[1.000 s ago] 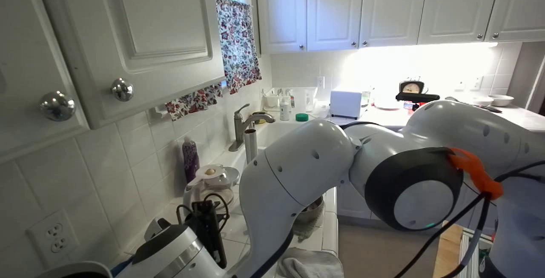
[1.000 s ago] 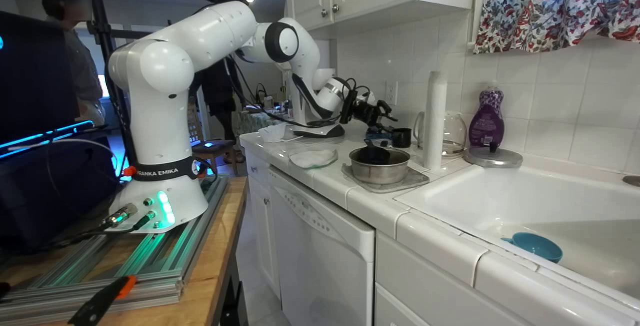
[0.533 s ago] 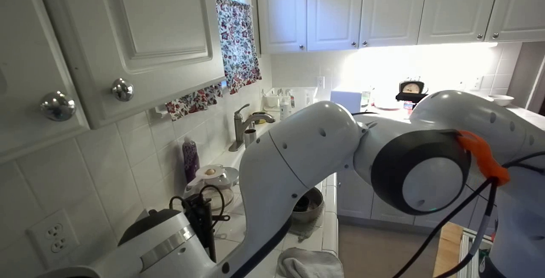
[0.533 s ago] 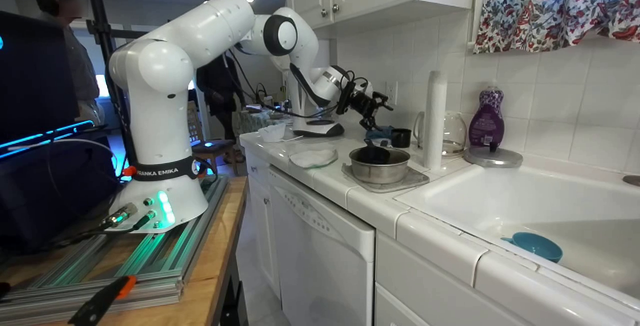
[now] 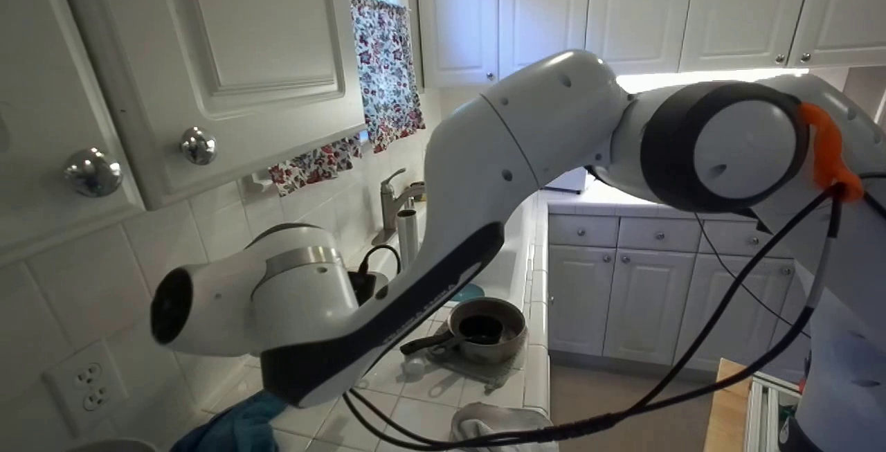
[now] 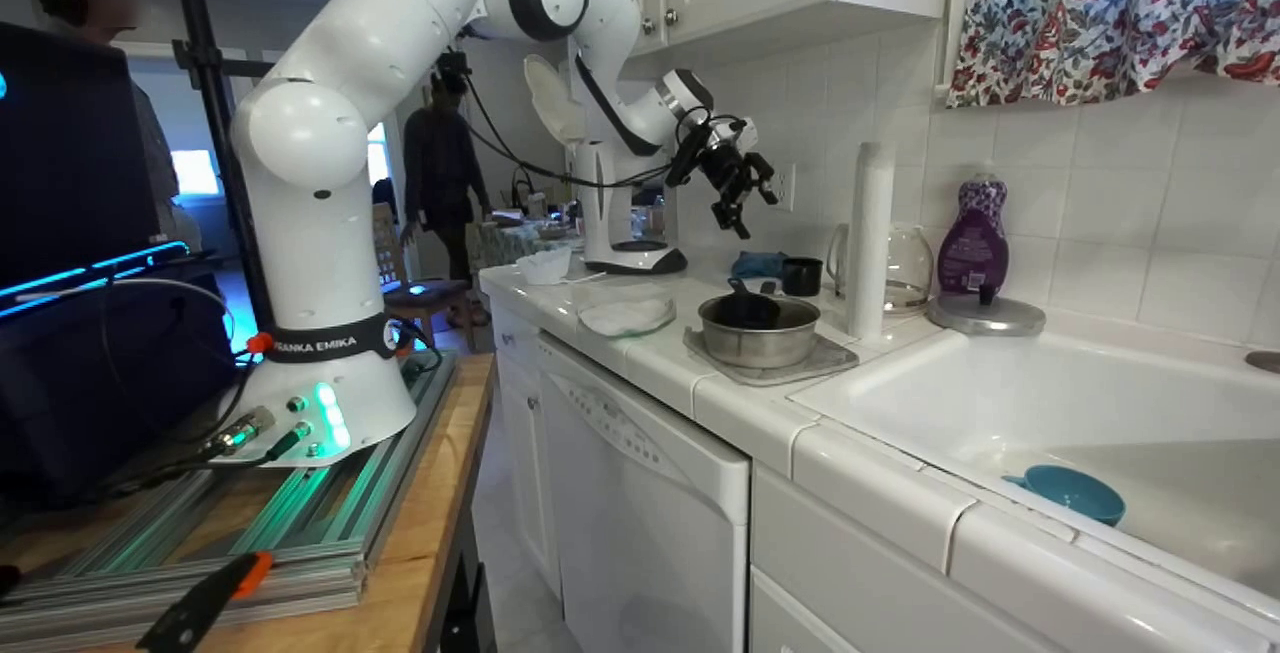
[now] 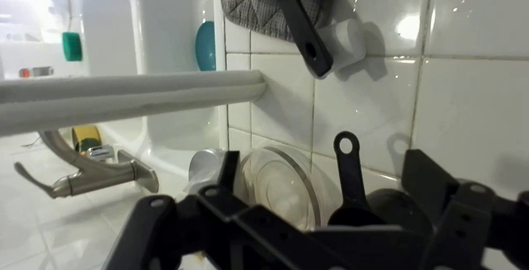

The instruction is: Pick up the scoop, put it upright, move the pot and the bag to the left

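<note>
- Grey cloth (image 6: 627,317): on the tiled counter (image 6: 660,363), near the front edge.
- My claw (image 6: 757,214): jaws wide apart, hanging above the counter.
- Metal pot (image 6: 765,346): on a grey quilted pad (image 6: 822,363), round black thing (image 6: 750,310) inside.
- Scoop (image 6: 802,278): black, upright on the counter, mouth up, just beside the glass carafe (image 6: 912,268), apart from my claw.
- White paper-towel roll (image 6: 868,243): standing, partly blocking the carafe.
- Purple soap bottle (image 6: 975,243): upright.
- Metal lid (image 6: 985,317): knob up, by the sink (image 6: 1150,383).
- Teal cup (image 6: 1077,494): in the sink.

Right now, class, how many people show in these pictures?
2, both in an exterior view: a dark-headed person at far left, partly behind a large flat black panel, and a dark-clothed standing person farther back. Others may be hidden.
</note>
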`<state>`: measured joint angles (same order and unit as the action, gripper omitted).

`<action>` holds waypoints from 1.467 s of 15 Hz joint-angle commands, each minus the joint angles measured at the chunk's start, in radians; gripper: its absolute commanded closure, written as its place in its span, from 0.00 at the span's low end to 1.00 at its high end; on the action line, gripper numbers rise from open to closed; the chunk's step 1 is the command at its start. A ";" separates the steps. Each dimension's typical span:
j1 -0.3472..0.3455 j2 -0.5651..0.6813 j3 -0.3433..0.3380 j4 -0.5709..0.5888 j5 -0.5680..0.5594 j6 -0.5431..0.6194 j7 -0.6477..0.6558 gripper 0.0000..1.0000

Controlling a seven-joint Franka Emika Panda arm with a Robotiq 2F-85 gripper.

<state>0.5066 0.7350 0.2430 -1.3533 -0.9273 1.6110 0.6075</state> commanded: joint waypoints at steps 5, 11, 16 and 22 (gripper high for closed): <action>-0.175 -0.287 0.034 -0.414 0.415 0.209 -0.009 0.00; -0.195 -0.541 0.022 -0.709 0.690 0.410 -0.032 0.00; -0.203 -0.737 -0.008 -0.961 0.798 0.560 0.135 0.00; -0.252 -0.917 -0.011 -1.176 0.673 0.678 0.042 0.00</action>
<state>0.2790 -0.0617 0.2263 -2.4043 -0.1898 2.2177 0.7446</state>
